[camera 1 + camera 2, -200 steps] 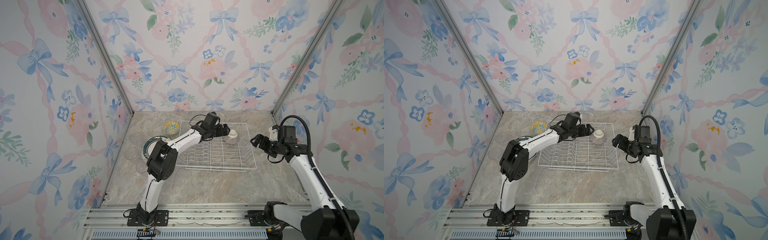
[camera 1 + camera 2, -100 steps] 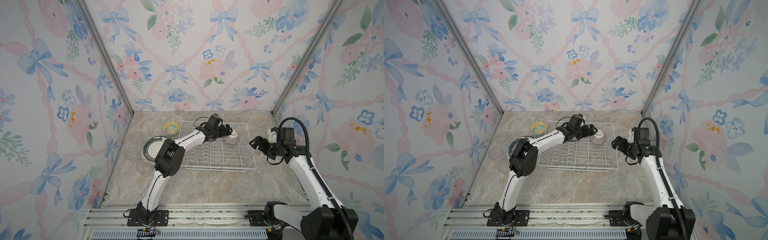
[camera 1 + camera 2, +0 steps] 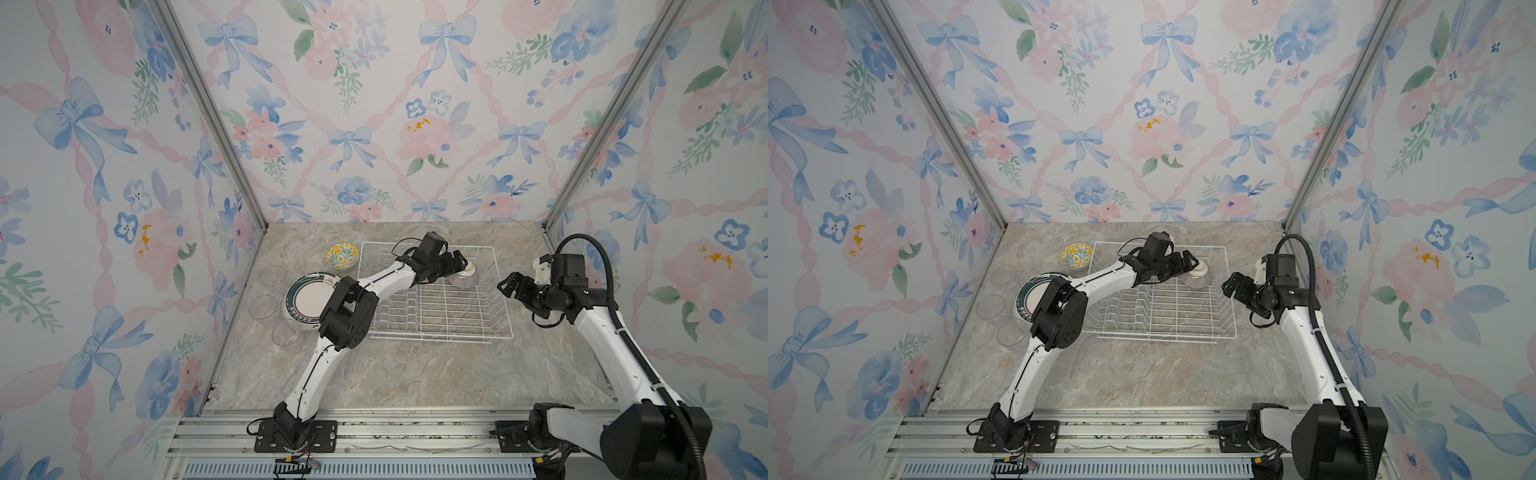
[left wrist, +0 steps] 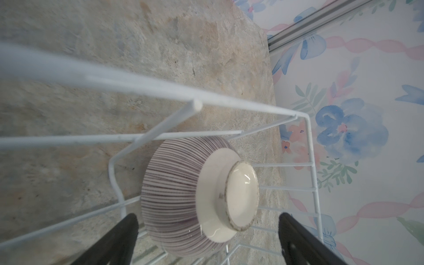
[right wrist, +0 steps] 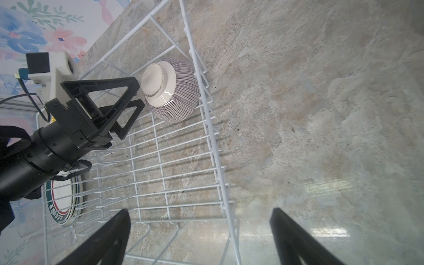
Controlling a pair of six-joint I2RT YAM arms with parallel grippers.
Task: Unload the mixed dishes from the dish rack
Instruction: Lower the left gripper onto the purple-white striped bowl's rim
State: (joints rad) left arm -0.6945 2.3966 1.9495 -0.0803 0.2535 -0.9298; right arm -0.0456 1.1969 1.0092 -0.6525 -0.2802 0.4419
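The dish rack (image 3: 436, 336) (image 3: 1154, 334), a white wire basket, stands in the middle of the table. One purple-striped bowl (image 3: 462, 279) (image 3: 1196, 279) (image 4: 174, 197) (image 5: 181, 101) lies upside down in its far right corner, foot ring up. My left gripper (image 3: 457, 262) (image 3: 1188, 262) (image 4: 206, 220) is open, its black fingers (image 5: 134, 91) still short of the bowl, their tips just left of its foot ring. My right gripper (image 3: 509, 286) (image 3: 1232, 284) (image 5: 199, 218) is open and empty, hovering just off the rack's right rim (image 5: 212, 137).
Left of the rack sit a yellow-blue floral bowl (image 3: 342, 255) (image 3: 1076, 255), a stack of green-rimmed plates (image 3: 307, 297) (image 3: 1025, 299) and three clear glass cups (image 3: 273, 276) (image 3: 262, 306) (image 3: 286, 334). Walls close in on three sides.
My left gripper has reached further right across the rack and now is just short of the bowl, at its left side; its elbow has swung right. The right arm has barely shifted.
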